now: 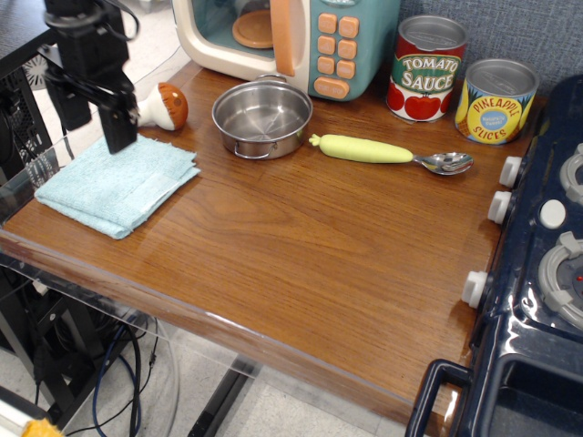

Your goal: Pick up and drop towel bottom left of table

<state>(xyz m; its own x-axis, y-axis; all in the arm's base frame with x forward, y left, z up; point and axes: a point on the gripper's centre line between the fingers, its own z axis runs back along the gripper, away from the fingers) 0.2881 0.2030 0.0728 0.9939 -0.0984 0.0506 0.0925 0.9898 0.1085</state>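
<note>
The light aqua-blue folded towel [118,185] lies flat near the left edge of the brown wood-grain table [310,246]. My black gripper [96,120] hangs open and empty above the towel's far left corner, raised clear of the cloth. Its two fingers [119,127] point down with a wide gap between them. Nothing is held.
A steel pot [262,118] stands right of the towel, with a brown-and-white mushroom toy [164,106] behind it. A green-handled spoon [392,153], two cans [428,68], a toy microwave [291,36] and a dark blue toy stove [537,273] line the back and right.
</note>
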